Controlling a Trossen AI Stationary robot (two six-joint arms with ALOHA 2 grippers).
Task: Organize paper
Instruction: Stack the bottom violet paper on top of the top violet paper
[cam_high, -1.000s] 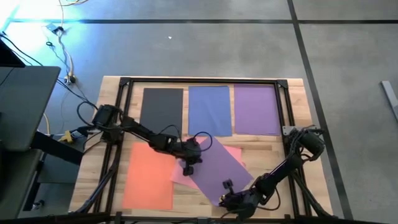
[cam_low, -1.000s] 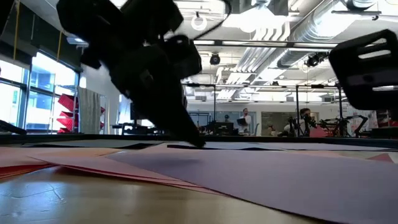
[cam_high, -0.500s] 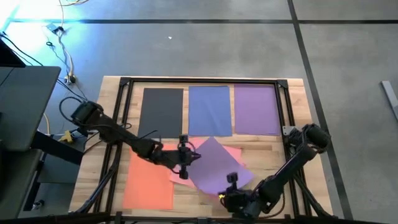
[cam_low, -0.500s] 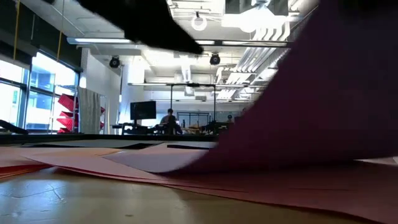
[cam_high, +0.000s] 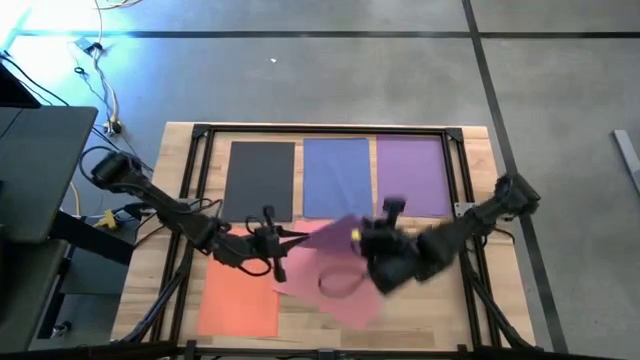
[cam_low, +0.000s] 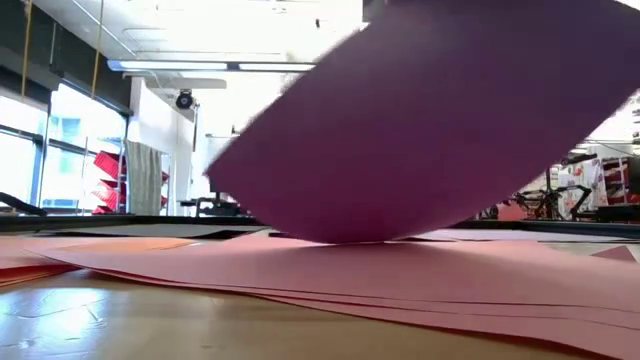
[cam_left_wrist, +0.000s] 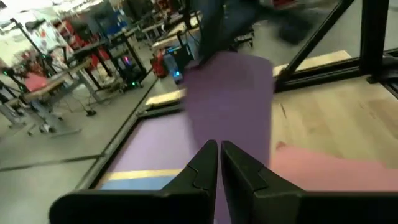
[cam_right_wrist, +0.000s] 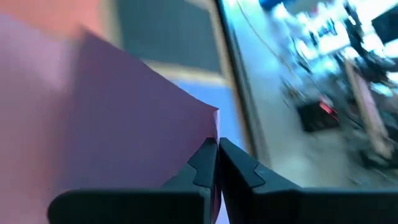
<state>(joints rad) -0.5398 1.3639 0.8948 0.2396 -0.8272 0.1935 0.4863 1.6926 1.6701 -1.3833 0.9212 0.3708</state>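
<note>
A second purple sheet (cam_high: 335, 232) of the paper hangs in the air from my right gripper and fills much of the low view (cam_low: 440, 120). My left gripper (cam_high: 288, 240) is shut on nothing, my right gripper (cam_high: 360, 240) on the sheet's right end. The sheet sags in a bow (cam_high: 340, 284) toward the pink sheet (cam_high: 325, 295), which lies flat on the table. An orange sheet (cam_high: 240, 295) lies flat at the near left. Dark grey (cam_high: 262, 180), blue (cam_high: 338, 175) and purple (cam_high: 412, 175) sheets lie side by side along the far edge. My left gripper holds nothing between its two shut fingers, coming about level from the table's left. The lifted purple sheet hangs beyond the fingers, clear of the table there. My right gripper pinches the same sheet beside a corner (cam_right_wrist: 208, 127), slanting down from the table's right. The sheet hangs slack below the fingers.
A black metal frame (cam_high: 200, 160) runs round the wooden table top (cam_high: 480, 160). Bare wood shows at the near right (cam_high: 430, 310). Cables (cam_high: 110, 120) lie on the floor past the table's far left corner.
Both grippers have risen, but only the right one with the purple sheet. The right one has gone from the near edge toward the far edge, the left one toward the table's left. The sheet, which lay flat on the pink one, now hangs bowed from the right gripper.
</note>
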